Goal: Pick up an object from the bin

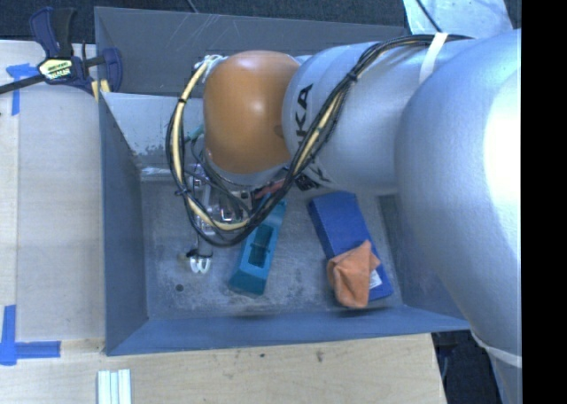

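Note:
My gripper [198, 260] hangs under the arm's orange cover, its tip low over the bare bin floor in the left part of the bin. A long blue tool-like block [257, 256] with a dark recess lies just to its right, slanted toward the front wall. Farther right rests a flat blue rectangular block [337, 223]. A crumpled orange cloth [353, 275] sits on that block's near end. Nothing shows between the gripper's tips.
The arm's thick silver body and its cables cover the back and right of the bin. Bare grey floor lies to the left of and in front of the gripper, up to the sloped left and front walls.

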